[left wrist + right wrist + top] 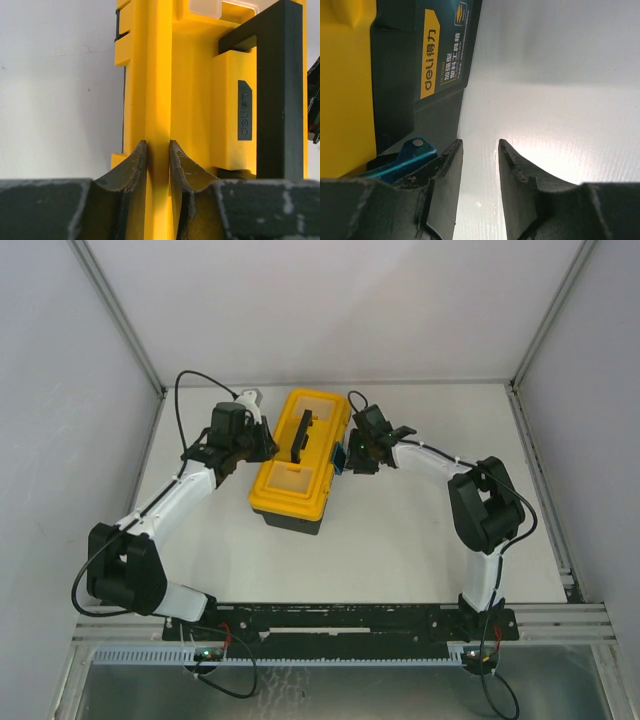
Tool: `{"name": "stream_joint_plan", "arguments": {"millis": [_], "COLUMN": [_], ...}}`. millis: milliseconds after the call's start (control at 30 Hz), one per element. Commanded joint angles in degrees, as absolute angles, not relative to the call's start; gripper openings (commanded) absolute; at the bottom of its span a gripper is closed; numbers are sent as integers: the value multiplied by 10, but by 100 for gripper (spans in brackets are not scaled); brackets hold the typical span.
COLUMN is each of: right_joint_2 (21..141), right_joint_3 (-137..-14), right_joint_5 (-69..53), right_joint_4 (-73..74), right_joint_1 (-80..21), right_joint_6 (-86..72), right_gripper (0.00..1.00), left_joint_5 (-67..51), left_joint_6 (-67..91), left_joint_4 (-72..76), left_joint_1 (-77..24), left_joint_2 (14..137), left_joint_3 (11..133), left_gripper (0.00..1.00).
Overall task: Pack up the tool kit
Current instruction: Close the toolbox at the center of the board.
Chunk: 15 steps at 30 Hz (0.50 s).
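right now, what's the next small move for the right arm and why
Probably slide the right gripper sideways onto the teal latch and press it toward the toolbox. Its jaws stand open over bare table, the latch just beside them and seemingly sticking out, while the left gripper pinches a ridge of the yellow lid, steadying it.
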<state>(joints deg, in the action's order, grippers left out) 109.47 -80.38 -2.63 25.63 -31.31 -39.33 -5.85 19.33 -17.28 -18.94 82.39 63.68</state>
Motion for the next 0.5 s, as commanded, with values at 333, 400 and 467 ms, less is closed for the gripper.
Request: {"name": "stream_joint_plan", "arguments": {"millis": [333, 400, 467], "right_joint_2": [1127, 1131, 1136], "right_joint_3": [-879, -879, -876], "right_joint_5": [-117, -138, -163], "right_joint_4": [101, 71, 38], "right_joint_1": [-364, -366, -369], "right_joint_6": [-434, -439, -443], "right_gripper": [34, 33, 32], "left_joint_5": [-215, -223, -234], "left_joint_6": [167, 164, 160], "left_joint_4": [-187, -186, -184], "left_joint_1": [-240, -241, -242], "left_joint_2": [880, 881, 882], "left_joint_3": [597, 594, 592], "left_gripper": [17, 16, 16]}}
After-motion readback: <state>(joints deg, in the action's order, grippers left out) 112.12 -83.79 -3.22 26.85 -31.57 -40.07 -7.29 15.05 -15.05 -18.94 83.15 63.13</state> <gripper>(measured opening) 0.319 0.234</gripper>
